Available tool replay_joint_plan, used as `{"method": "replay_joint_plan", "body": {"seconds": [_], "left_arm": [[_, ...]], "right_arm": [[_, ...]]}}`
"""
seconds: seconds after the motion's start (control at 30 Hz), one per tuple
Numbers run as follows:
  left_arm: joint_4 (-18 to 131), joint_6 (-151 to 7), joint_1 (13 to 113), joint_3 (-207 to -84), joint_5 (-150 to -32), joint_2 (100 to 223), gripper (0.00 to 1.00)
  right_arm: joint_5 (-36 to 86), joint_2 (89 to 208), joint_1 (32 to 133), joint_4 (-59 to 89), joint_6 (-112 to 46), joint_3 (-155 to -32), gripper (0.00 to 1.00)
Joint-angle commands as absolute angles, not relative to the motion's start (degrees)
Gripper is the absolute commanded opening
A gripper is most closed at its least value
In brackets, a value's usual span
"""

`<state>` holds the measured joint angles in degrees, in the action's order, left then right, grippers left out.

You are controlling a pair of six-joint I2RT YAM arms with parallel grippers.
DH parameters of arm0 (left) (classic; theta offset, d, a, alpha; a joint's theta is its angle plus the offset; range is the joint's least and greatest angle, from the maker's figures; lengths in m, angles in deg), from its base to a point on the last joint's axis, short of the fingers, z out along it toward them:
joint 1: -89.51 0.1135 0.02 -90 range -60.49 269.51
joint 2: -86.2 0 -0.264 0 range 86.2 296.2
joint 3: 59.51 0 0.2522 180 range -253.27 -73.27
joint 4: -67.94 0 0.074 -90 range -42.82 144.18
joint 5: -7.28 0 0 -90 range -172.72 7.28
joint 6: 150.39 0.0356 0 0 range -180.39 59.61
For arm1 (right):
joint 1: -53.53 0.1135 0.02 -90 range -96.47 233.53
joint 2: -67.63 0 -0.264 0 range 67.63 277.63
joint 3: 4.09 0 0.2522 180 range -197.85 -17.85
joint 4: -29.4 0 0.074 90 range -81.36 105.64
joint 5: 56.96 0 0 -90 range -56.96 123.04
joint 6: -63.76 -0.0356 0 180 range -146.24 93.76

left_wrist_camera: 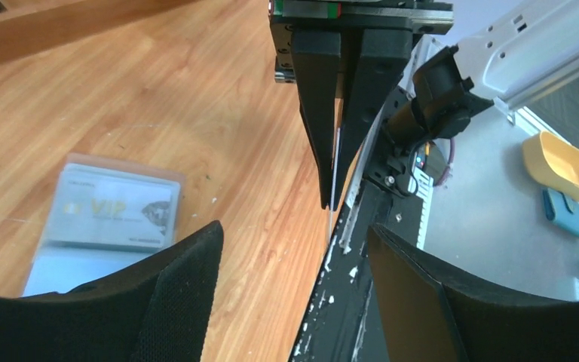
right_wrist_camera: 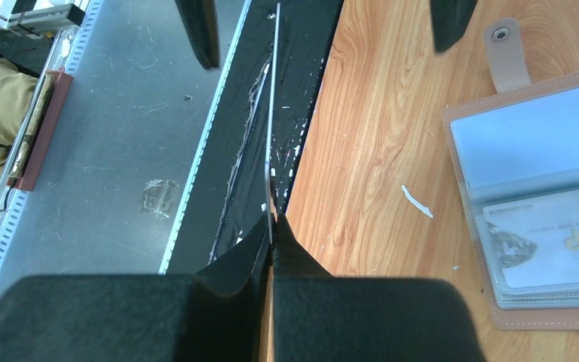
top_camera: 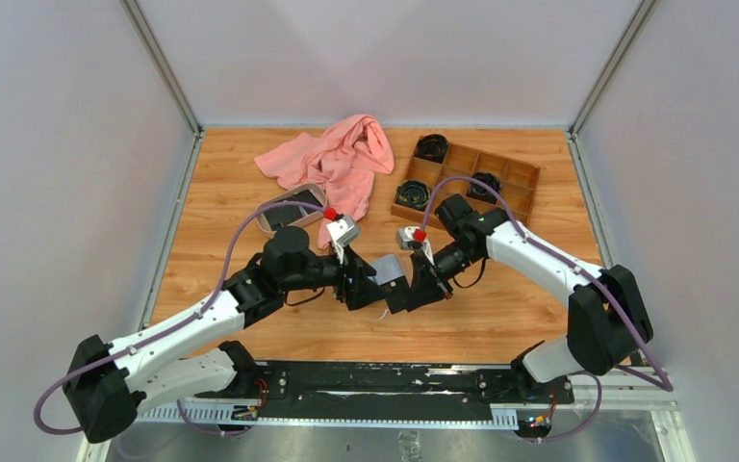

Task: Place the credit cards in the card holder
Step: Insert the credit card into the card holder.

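Slippage: right gripper (right_wrist_camera: pixel 271 224) clenching the credit card (right_wrist_camera: pixel 275 113) may release before the splayed left gripper (left_wrist_camera: pixel 294 241), at nine o'clock, closes.

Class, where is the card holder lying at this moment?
In the top view the card holder lies open on the table, centre-front, just beyond the facing tips of the left gripper and the right gripper.

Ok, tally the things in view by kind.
Holder: 1
Cards: 2, one in holder, one in right pincer
Tray: 1, contents unclear
Box: 1
Black coils: 3
Cloth: 1
Total: 9
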<state>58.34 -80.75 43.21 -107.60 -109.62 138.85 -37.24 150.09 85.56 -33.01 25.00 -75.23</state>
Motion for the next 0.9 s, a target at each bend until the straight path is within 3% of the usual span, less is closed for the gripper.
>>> {"method": "replay_joint_plan", "body": {"seconds": [0.0,0.27,0.3,0.37,0.4,0.47,0.57,0.63,0.73,0.87], "left_arm": [[59.13,-80.15,43.41,-110.94,-115.22,143.42,0.71],[60.89,-81.73,43.38,-112.16,-118.79,147.54,0.40],[61.13,-81.95,43.41,-112.20,-119.28,147.82,0.34],[61.63,-82.09,43.37,-112.48,-120.81,148.59,0.06],[61.64,-82.35,43.43,-112.55,-121.17,148.83,0.00],[61.81,-83.09,43.42,-112.35,-121.10,148.42,0.00],[61.84,-83.76,43.45,-111.13,-119.03,145.60,0.00],[61.95,-84.72,43.43,-109.40,-117.63,142.77,0.00],[62.44,-87.27,43.45,-105.88,-116.01,137.96,0.00],[62.70,-92.10,43.45,-99.87,-113.46,130.46,0.00]], "right_arm": [[-37.01,150.77,86.65,-35.56,26.93,-76.82,0.00],[-37.01,150.83,86.60,-35.80,27.02,-76.99,0.00],[-37.01,150.81,86.65,-35.78,26.98,-77.00,0.00],[-37.07,150.78,86.60,-35.86,27.02,-77.00,0.00],[-37.09,150.73,86.65,-35.87,26.98,-77.02,0.00],[-37.05,150.62,86.60,-35.87,26.98,-77.00,0.03],[-36.59,150.40,86.66,-36.20,26.68,-77.14,0.52],[-33.90,149.64,86.64,-37.01,26.94,-77.72,0.67],[-27.21,146.70,86.31,-37.88,28.93,-77.48,0.73],[-22.75,141.40,82.41,-37.91,31.04,-76.36,0.75]]}}
